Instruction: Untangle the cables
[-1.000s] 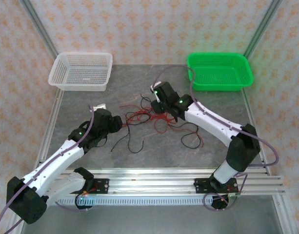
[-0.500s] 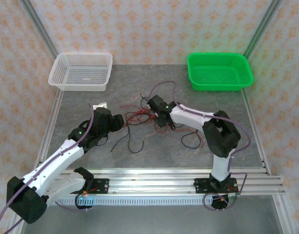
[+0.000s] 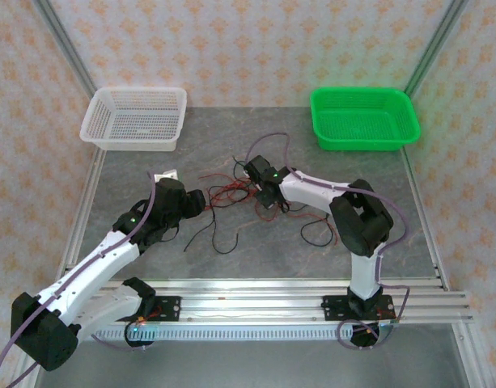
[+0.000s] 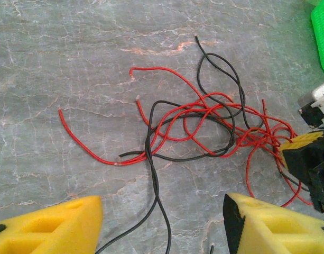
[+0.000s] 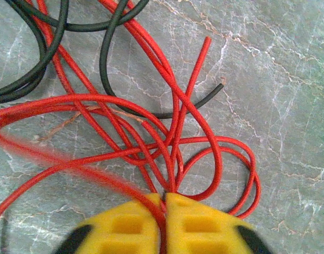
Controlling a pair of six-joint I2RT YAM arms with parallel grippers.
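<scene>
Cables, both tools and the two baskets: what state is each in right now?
cables: red and black strands tangled together in one knot.
left tool: open, fingers spread, holding nothing.
right tool: shut on red strands of the cables.
white basket: empty.
green basket: empty.

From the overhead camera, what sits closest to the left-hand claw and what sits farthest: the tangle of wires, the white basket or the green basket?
1. The cables, mid-table, just ahead of the left gripper.
2. The white basket, at the table's far left corner.
3. The green basket, at the far right corner, clearly the farthest.
</scene>
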